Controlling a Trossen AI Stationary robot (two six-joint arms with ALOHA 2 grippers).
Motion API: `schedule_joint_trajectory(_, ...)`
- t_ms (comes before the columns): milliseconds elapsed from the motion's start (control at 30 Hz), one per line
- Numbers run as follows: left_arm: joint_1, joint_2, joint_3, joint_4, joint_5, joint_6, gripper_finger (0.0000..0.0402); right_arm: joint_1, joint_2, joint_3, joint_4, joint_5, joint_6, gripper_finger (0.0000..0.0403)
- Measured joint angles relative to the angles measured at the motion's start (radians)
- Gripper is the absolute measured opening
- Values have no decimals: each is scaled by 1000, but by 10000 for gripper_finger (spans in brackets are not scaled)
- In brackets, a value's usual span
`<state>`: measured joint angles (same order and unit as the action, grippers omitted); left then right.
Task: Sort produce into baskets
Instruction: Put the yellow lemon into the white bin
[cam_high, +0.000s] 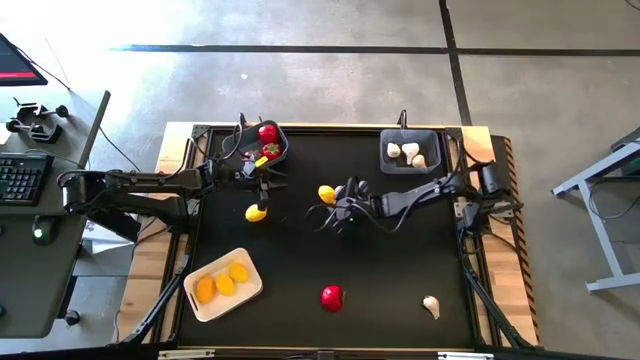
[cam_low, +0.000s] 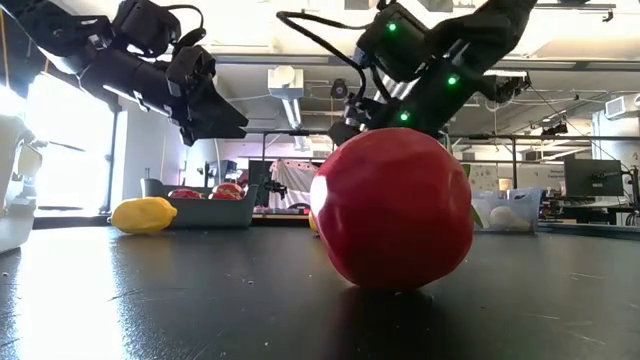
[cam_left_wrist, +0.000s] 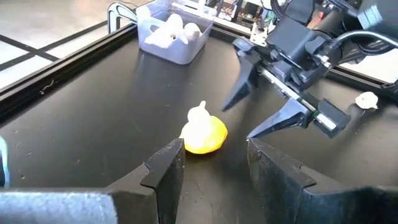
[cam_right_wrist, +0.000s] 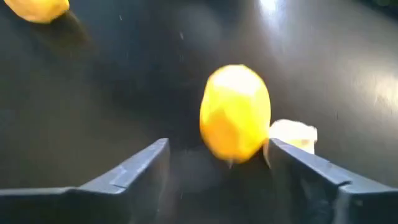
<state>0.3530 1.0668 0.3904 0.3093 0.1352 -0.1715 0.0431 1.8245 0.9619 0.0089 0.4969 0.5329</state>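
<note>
**Two open fingers at a lemon: the pick-up is in hand**

Both fingers (cam_right_wrist: 140, 167) of the right gripper (cam_right_wrist: 219, 148) stand spread apart, holding nothing. A lemon (cam_right_wrist: 235, 112) sits on the black table (cam_high: 400, 260) just ahead of the tips and in line with the gap. A garlic bulb (cam_right_wrist: 292, 135) lies against that lemon, close to one finger. From above, this pair is at the middle of the table, with the right arm reaching in from the right.

The left gripper (cam_left_wrist: 214, 148) is also open and empty. It hangs just near of the dark bin (cam_high: 283, 152) at the far left, which holds red pieces. A second lemon (cam_high: 257, 212) lies near it on the table.

Judged from this, the step is grasping the middle lemon, and the closing has not begun.

- The next move calls for easing forward until the lemon is fully between the fingers, then closing on it alone.
- The bulb touching it could be caught or knocked aside.
- The lemon's likely home is the cream tray (cam_high: 195, 300) at the near left, where three lemons already lie.

Bulbs fill the grey bin (cam_high: 432, 165) at the far right. One red piece (cam_high: 332, 297) and one more bulb (cam_high: 431, 306) wait along the near side.
</note>
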Motion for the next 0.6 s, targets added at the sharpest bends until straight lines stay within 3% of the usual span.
schedule_joint_trajectory(133, 0, 0, 0, 1, -8, 8, 163, -26, 21, 0, 69, 11, -108, 299)
schedule_joint_trajectory(300, 0, 0, 0, 0, -16, 17, 163, -54, 60, 0, 108, 9, -147, 306)
schedule_joint_trajectory(467, 1, 0, 0, 1, -18, 26, 163, -83, 103, 0, 131, 7, -161, 294)
schedule_joint_trajectory(600, 1, 0, 0, 1, -19, 26, 163, -89, 109, 0, 191, 23, -224, 256)
